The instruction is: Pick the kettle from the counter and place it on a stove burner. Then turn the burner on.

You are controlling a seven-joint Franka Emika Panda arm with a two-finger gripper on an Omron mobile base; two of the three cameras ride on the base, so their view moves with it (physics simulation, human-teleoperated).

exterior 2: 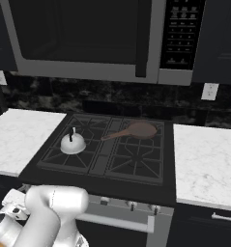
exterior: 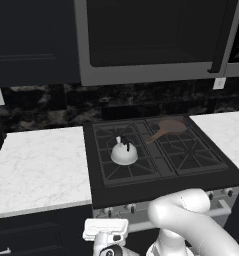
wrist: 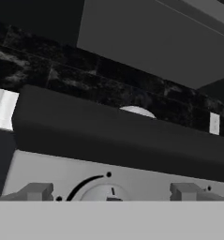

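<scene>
The silvery-white kettle [exterior: 124, 152] [exterior 2: 73, 143] stands upright on the front left stove burner [exterior: 116, 173] [exterior 2: 61, 157], its black handle on top. The counter [exterior: 41, 165] [exterior 2: 20, 137] lies left of the stove. My gripper [exterior: 106, 229] is low, in front of the stove's front panel and below the kettle. In the hand view my gripper [wrist: 111, 191] is open, its fingertips [wrist: 36, 191] wide apart either side of a round control knob [wrist: 106, 193] and holding nothing. The kettle's dome [wrist: 137, 111] peeks over the stove's dark front edge.
A brown long-handled frying pan [exterior: 168, 127] [exterior 2: 136, 130] lies on the back right burner. A microwave [exterior: 151, 40] [exterior 2: 88, 34] hangs above the stove. A narrower marble slab [exterior: 226, 132] [exterior 2: 206, 164] lies right of it. More knobs [exterior 2: 131, 206] line the front panel.
</scene>
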